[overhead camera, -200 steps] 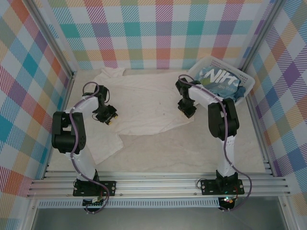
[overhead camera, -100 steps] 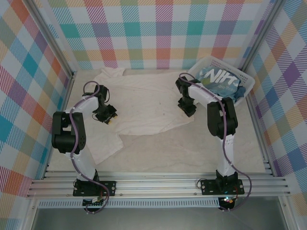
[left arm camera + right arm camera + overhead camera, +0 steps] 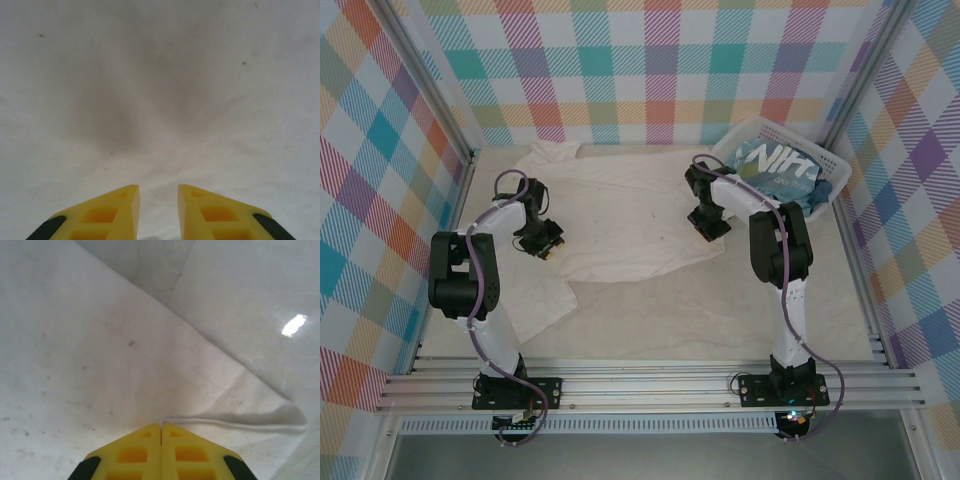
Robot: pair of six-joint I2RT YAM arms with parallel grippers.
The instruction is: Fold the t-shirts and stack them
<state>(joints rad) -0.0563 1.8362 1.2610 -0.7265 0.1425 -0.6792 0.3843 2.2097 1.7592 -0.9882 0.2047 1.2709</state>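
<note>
1. Bench (image 3: 720,320) first: a pale top, with much of its far half under cloth.
2. Cream t-shirt (image 3: 620,210) is next, spread across the middle and far left of the bench, with one flap trailing toward the near left. It looks soft, light and limp, and it's wrinkled already. My read is that it will sag and drag instead of sliding as one piece. A hem or a corner is the place to take it, one on each side, lifted together.
3. Blue t-shirt (image 3: 775,165) sits bunched in the white basket (image 3: 738,134) at the far right, white lettering up, not folded yet.
4. Right gripper (image 3: 161,426) is at the shirt's right edge with its jaws pressed together and no gap. A hem line runs straight into the tips, so it looks to be pinching that edge.
5. Left gripper (image 3: 158,192) has its jaws spread just a little, with nothing between them. It's over plain cloth on the shirt's left side, and whether it's touching or just above, I can't tell.
</note>
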